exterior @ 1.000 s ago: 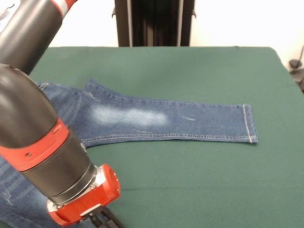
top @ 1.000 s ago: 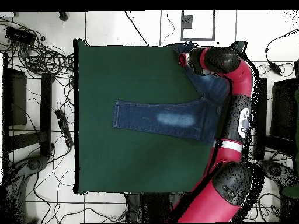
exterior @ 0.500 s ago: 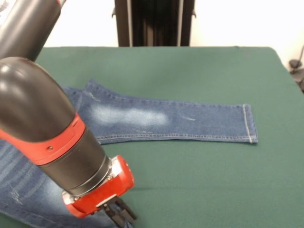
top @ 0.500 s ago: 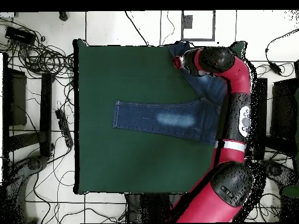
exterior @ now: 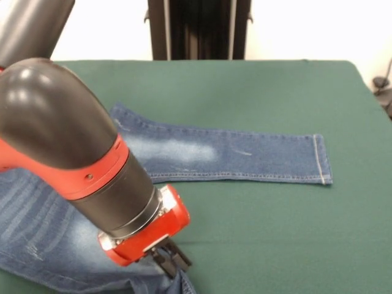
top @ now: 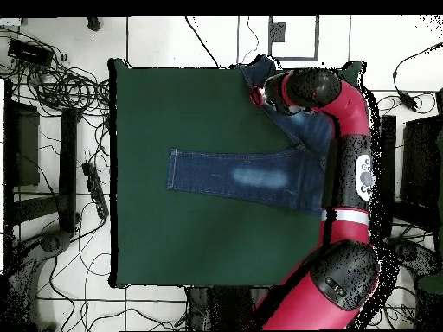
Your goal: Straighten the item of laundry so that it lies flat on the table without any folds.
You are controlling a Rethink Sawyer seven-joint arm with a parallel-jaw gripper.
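Observation:
The small blue denim jeans (exterior: 245,156) lie on the dark green table (exterior: 275,233). One leg with a whitish faded patch lies flat, its hem toward the right. The other leg (exterior: 43,226) spreads at the lower left, partly hidden behind my arm. My gripper (exterior: 173,264) is low at the bottom edge, shut on the denim at this leg's edge. In the overhead view the jeans (top: 242,177) lie mid-table, and the gripper (top: 259,92) sits near the table's (top: 173,104) top edge, a little right of the middle, with the held leg beside it.
My red and black arm (top: 350,173) runs along the table's right side in the overhead view and fills the left of the front view. The black pedestal (exterior: 199,27) stands at the far side. Cables (top: 52,86) lie on the floor.
My gripper has moved rightward in the front view, dragging the nearer jeans leg with it. The flat leg has not moved.

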